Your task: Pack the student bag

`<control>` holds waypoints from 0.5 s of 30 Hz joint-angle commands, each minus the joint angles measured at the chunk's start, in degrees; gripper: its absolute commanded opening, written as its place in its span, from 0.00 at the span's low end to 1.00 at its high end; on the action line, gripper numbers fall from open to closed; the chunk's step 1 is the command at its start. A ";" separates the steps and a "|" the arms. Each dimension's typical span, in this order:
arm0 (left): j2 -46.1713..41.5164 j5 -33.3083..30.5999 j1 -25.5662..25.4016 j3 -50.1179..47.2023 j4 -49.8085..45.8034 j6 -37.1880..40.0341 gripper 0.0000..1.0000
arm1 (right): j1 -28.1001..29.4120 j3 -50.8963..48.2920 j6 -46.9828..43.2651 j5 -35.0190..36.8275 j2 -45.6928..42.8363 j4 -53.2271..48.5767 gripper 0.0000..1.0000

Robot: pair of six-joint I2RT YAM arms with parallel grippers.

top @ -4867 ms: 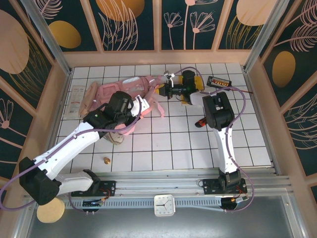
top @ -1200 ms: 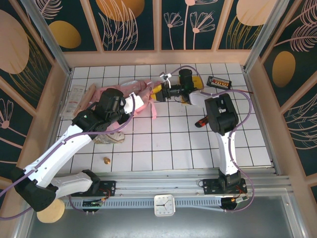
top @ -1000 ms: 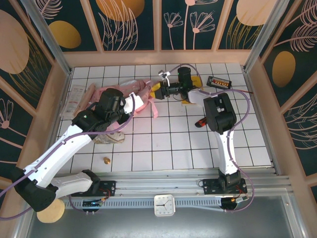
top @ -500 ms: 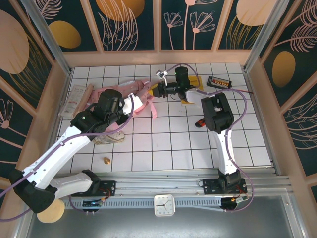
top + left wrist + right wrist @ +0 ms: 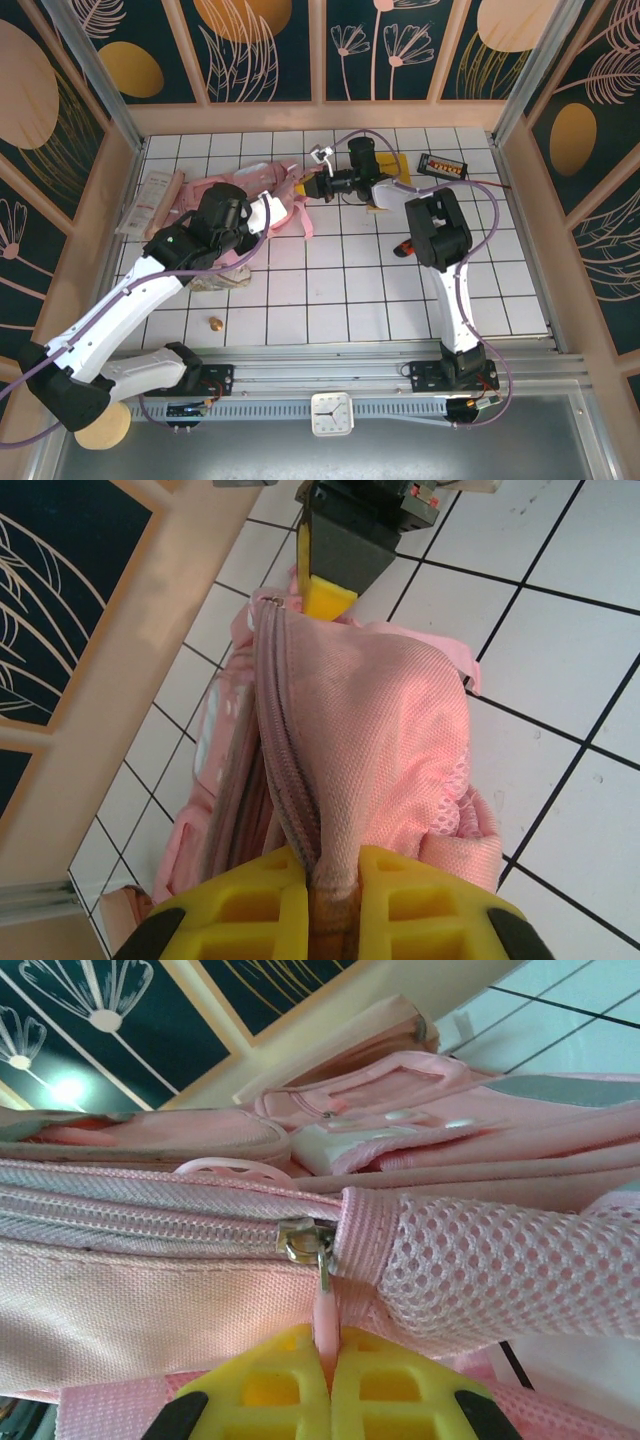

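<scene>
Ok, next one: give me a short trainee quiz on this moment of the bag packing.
1. True or false: the right gripper is shut on the zipper pull of the student bag.
2. What does the left gripper pinch? A) a strap B) the bag's fabric at the zipper line C) nothing
3. Fill in: in the right wrist view, the zipper left of the slider is ____.
Key: 1 true; 2 B; 3 closed.

Overhead view; wrist close-ups on student bag
</scene>
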 commanded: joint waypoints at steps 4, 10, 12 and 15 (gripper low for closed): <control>1.79 -3.83 0.29 0.42 2.73 -0.82 0.00 | 0.45 -4.72 -11.99 6.83 -11.14 -15.55 0.00; 5.42 -0.30 -0.75 0.09 5.87 -2.22 0.00 | 1.82 -5.50 -20.11 9.88 -16.06 -30.82 0.00; 7.34 -0.09 -1.91 -0.01 8.36 -2.89 0.00 | 2.59 -5.33 -21.27 10.09 -17.28 -35.14 0.00; 10.86 0.21 -3.74 0.24 13.64 -5.09 0.00 | 3.78 -6.66 -22.64 11.59 -19.80 -40.34 0.00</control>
